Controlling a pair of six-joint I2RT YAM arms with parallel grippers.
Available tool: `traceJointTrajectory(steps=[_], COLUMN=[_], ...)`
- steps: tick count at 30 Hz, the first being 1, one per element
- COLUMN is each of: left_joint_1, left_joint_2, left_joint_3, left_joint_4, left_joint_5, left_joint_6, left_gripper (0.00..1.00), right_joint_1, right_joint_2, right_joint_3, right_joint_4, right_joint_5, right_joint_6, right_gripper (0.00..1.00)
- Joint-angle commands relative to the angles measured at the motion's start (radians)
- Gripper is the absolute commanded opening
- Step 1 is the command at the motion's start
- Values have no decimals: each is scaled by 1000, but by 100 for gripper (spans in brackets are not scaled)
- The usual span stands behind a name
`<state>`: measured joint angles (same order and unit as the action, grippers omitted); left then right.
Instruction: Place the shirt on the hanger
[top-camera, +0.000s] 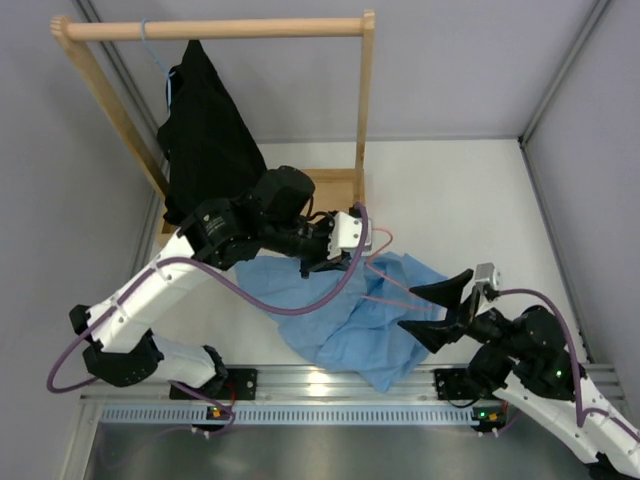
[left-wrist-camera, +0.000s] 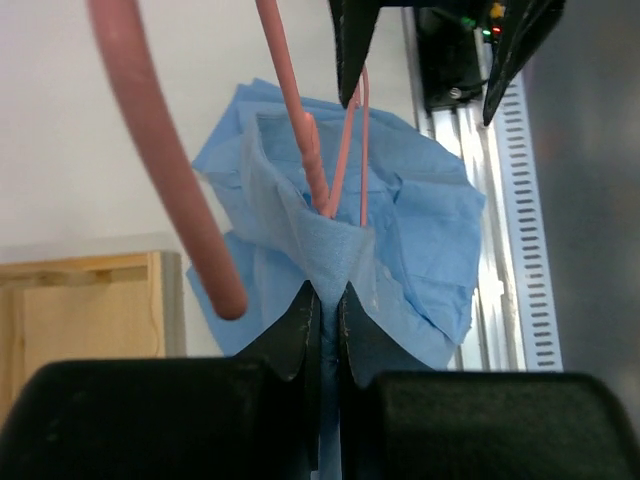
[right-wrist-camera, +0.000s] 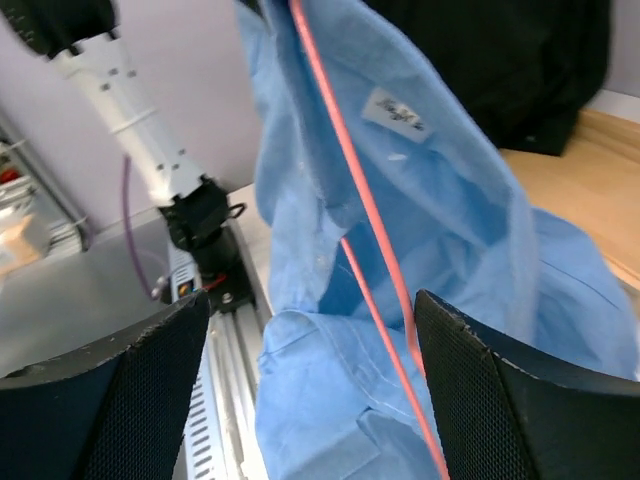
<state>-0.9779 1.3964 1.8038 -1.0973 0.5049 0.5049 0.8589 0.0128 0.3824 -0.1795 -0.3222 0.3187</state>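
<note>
Light blue shirt (top-camera: 340, 320) crumpled, white neck label showing, 12 o'clock edge raised. Thin pink wire hanger (right-wrist-camera: 352, 170) slants through folds, 11 toward 5 o'clock.

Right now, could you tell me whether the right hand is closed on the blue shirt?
No, the right hand stands wide open, and the shirt and the pink hanger hang in front of it ungripped.

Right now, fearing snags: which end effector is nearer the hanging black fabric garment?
Left. The left end effector is near the black fabric garment; the right end effector lies much farther right.
</note>
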Motion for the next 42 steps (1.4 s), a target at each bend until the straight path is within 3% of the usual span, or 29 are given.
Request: traceJointTrajectory(steps=[1,6,8,11,14,23,29,33,36,38,42], left_joint_1=[1,1,1,2,1,1,1,2,1,1,1], left_joint_2=[-109,-246,-269,-306,-326,-355,-373,-387,-393,-393,-393], left_joint_3=[-56,-179,-207,-233,-247,-256,-293,-311,-317,-322,-334], left_joint_4=[196,396,454,505,520,567,577,586,591,594,603], left_joint_5=[-152,-344,-393,-396,-361,-322,-289,-289,-284,-281,-263], left_joint_6=[-81,-144,-166,-195,-212,-282,-281,-281,-286,-295,-301], left_gripper=[0,0,0,0,0,0,0,0,0,0,0], right_joint_1=[-6,-6,-6,-6,-6,-6,-8,-6,-6,-6,-6], right_joint_2=[-105,-83,-82,-67,-24,194,285,306,308,311,343], right_joint_3=[97,157,161,147,124,85,111,92,76,69,67], right_joint_4=[-124,-259,-279,-262,-216,43,97,97,107,121,217], right_joint_5=[220,448,465,442,390,330,416,540,586,580,436], right_joint_6=[25,92,105,120,111,68,19,34,45,37,-4], right_gripper=[80,80,80,77,67,52,53,69,77,76,53])
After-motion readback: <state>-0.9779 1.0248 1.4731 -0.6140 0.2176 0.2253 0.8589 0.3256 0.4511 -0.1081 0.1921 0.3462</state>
